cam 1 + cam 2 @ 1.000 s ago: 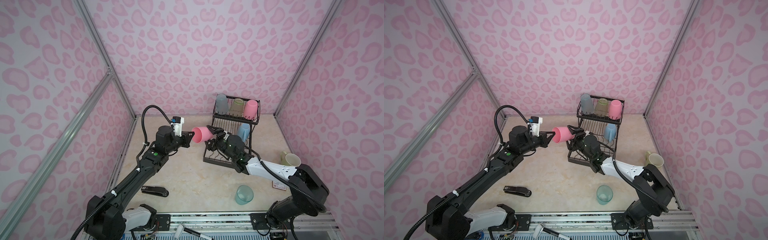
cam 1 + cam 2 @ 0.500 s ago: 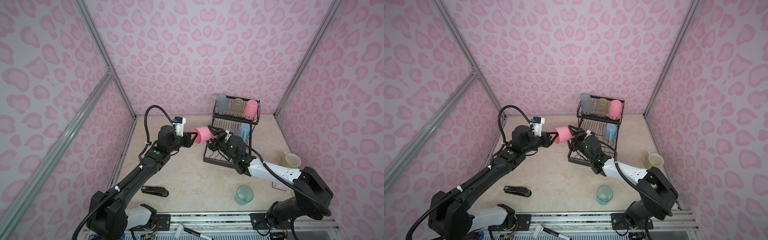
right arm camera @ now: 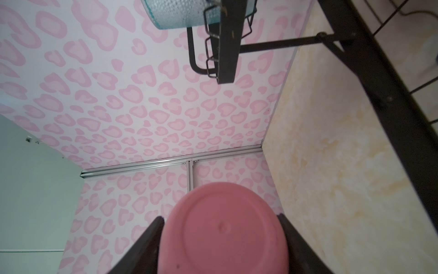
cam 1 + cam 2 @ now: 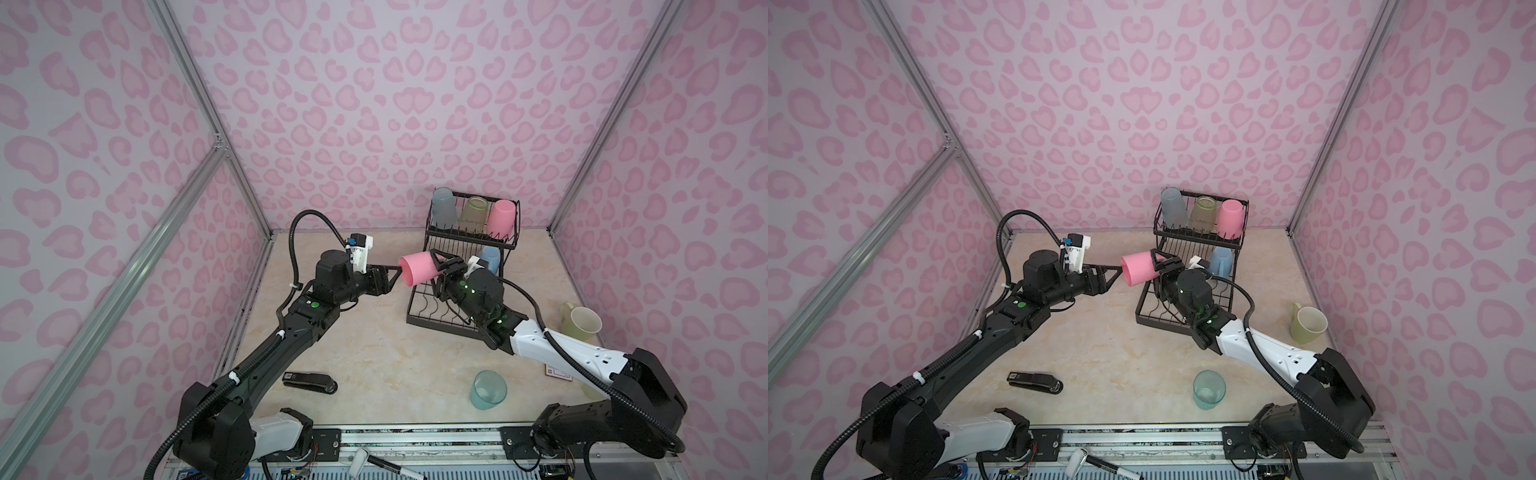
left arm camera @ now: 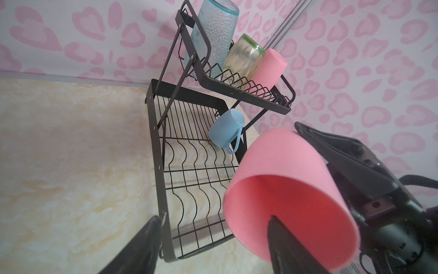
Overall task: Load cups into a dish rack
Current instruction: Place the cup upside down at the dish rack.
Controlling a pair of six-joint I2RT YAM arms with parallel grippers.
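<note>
Pink tumbler (image 4: 417, 269) is hanging sideways at the dish rack's (image 4: 469, 238) left edge, right gripper (image 4: 435, 268) clamping it, left gripper (image 4: 395, 276) gaping.

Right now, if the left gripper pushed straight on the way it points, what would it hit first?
The pink tumbler: its open mouth faces the left gripper, and one finger sits just short of the rim. That finger would likely meet the tumbler's inside, with the right gripper clamped on its base end.
</note>
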